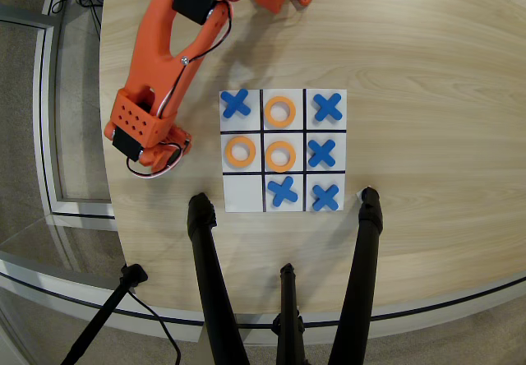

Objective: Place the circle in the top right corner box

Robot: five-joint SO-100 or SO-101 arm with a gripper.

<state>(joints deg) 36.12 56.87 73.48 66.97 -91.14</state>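
Looking down in the overhead view, we find the orange arm (160, 53) over the table's (427, 69) left side, its gripper (156, 161) pointing down beneath the wrist; we cannot tell whether the fingers are parted or closed. We see three orange rings on the board (243, 204): top middle (280, 111), centre (280, 155), left middle (240, 151). The bottom-left cell (242, 191) is bare white. Blue crosses (328, 107) fill the other five cells.

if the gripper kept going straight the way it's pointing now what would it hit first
The gripper seems to point down at the bare table left of the board, so likely the wood first. Its fingers are hidden under the arm, so depth is unclear.
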